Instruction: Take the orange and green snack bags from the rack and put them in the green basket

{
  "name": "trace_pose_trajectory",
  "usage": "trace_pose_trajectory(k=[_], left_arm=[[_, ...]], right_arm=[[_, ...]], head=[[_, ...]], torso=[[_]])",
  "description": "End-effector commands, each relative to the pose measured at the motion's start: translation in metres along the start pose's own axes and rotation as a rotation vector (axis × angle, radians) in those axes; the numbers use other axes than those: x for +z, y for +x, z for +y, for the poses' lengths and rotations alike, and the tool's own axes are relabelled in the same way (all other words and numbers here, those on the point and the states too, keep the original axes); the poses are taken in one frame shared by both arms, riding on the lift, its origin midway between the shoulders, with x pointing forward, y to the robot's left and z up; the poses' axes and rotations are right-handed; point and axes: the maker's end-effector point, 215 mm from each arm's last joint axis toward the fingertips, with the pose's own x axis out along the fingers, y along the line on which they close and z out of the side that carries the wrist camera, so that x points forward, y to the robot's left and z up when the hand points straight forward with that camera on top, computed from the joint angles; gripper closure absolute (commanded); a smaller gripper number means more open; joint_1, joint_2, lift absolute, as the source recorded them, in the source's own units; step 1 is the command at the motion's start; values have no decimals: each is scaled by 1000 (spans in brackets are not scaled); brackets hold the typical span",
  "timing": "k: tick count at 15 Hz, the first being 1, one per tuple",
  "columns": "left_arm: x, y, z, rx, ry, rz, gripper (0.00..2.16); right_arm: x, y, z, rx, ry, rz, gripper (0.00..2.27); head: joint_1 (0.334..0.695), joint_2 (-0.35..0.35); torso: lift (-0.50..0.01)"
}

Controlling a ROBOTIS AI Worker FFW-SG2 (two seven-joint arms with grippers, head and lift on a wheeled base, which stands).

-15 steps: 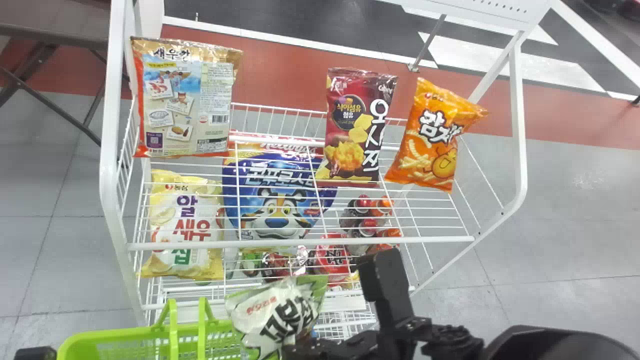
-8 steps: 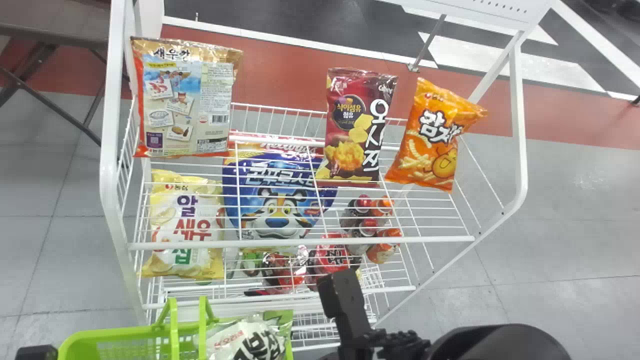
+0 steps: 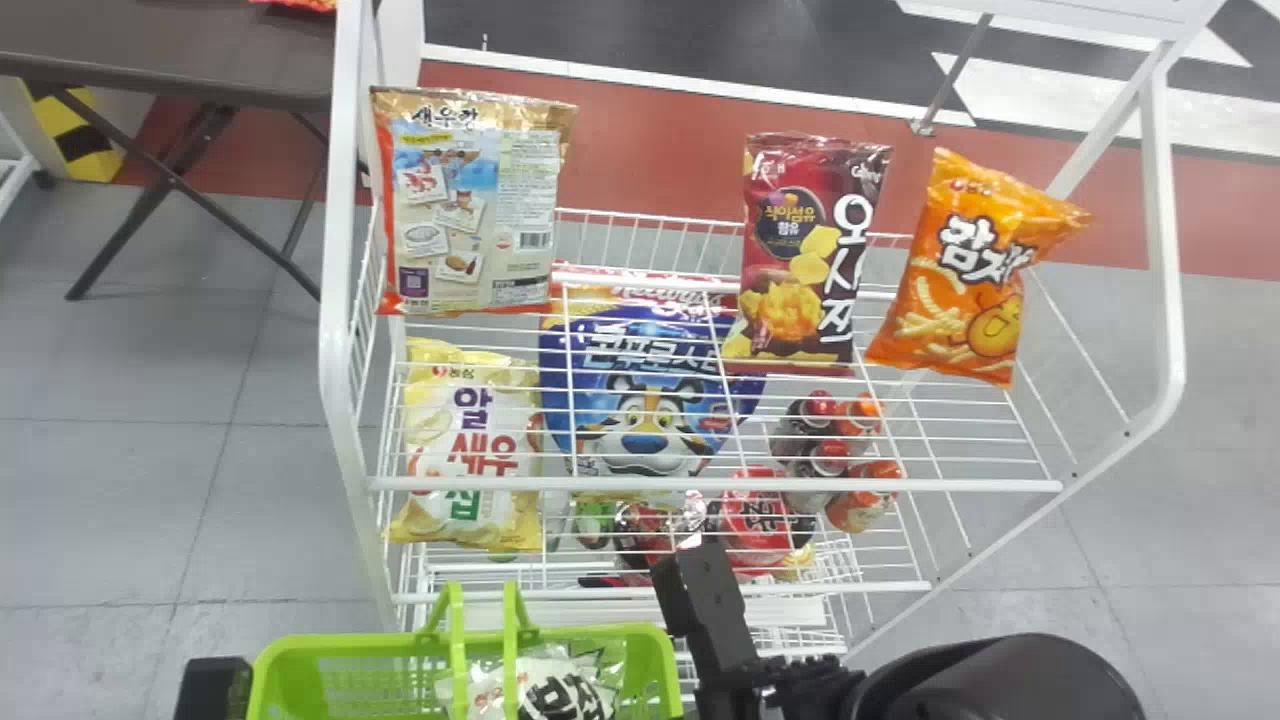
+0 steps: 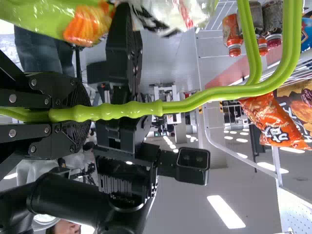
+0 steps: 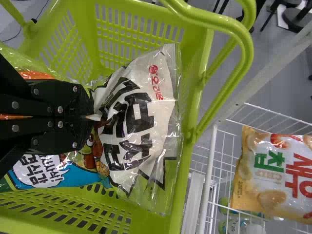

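Green snack bag (image 5: pixel 136 114) is in the green basket (image 3: pixel 600 633), with one end pinched tight in the right pincer (image 5: pixel 91 117). The left pincer (image 4: pixel 84 114) is closed on the handle (image 4: pixel 131 110) and should keep it very still. Let the bag sit low, away from the side, then open wide and lift straight out, so nothing snags. An orange snack bag (image 3: pixel 970 275) is on the rack (image 3: pixel 700 484).

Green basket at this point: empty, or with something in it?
Not empty: a white bag with black lettering and a blue bag are inside the green basket, the white one's corner pinched by the right hand.
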Motion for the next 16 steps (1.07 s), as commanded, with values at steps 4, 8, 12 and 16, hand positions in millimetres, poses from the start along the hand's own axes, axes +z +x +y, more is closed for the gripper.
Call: trace_pose_trajectory(k=[4,8,12,16], left_arm=[[1,-1,0,0,3,2,2148],[2,-1,-1,0,5,4,2148],[2,-1,0,1,3,4,2148],[3,-1,0,-1,4,2,2148]], right_arm=[[-10,18,0,15,12,72,1787],[4,14,-11,-8,14,49,12],[42,-29,-26,-85,-13,-91,53],[47,-68,-75,-275,-47,-191,80]], head=[[695,-162],[695,-158],[695,-184],[695,-279]], torso=[[0],[0],[0],[0]])
